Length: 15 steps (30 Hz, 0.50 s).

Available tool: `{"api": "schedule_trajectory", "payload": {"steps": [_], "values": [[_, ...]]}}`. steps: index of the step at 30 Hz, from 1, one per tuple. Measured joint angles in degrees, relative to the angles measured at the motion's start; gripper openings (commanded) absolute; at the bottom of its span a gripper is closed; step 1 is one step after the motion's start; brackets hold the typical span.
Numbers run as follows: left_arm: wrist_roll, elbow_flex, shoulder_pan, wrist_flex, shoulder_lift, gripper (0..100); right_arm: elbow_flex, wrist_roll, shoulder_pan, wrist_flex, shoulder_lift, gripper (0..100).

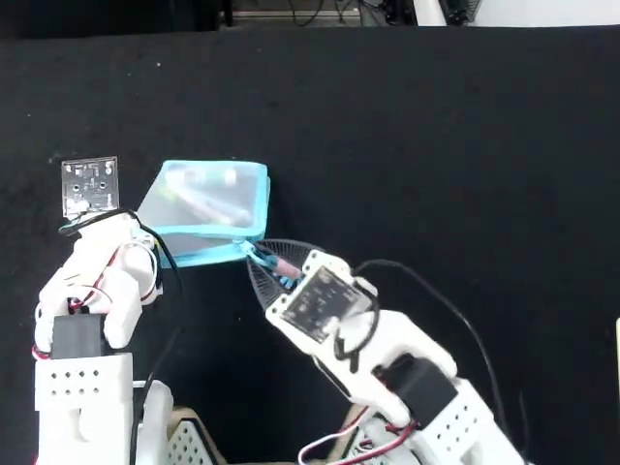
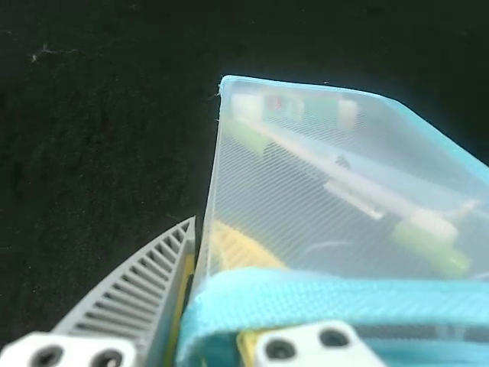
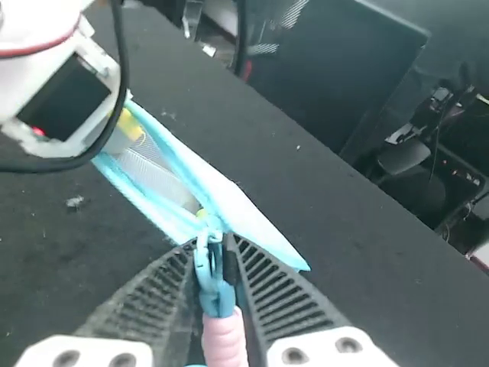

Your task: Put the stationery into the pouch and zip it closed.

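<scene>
Translucent blue pouch (image 1: 208, 208) is held up above the black surface (image 1: 436, 145), stationery (image 2: 359, 191) inside; zipping is the step in hand; right tool (image 3: 218, 248) pinches the zip pull (image 3: 208, 271) at one corner; left tool (image 2: 195, 294) clamps the zip edge's other end; next, I judge, an even pull along the zip, with the left bracing.

Free table (image 1: 446, 145) beyond pouch (image 1: 208, 199) — left arm (image 1: 97, 300), right arm (image 1: 387, 358) at near edge.
</scene>
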<state>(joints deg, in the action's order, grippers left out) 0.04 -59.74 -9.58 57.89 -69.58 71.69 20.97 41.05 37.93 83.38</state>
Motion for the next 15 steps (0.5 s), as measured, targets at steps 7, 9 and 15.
{"api": "schedule_trajectory", "payload": {"steps": [7,9,15], "values": [[0.00,0.00,0.00,-0.09,0.09,3,-12.22,1.67,0.09,0.00,-18.02,1.1],[0.09,0.00,0.00,-0.09,0.09,3,-14.68,2.11,0.09,0.00,-21.10,1.1],[0.18,0.00,0.00,-0.09,0.09,3,-19.08,2.29,0.09,0.26,-23.21,1.1]]}}
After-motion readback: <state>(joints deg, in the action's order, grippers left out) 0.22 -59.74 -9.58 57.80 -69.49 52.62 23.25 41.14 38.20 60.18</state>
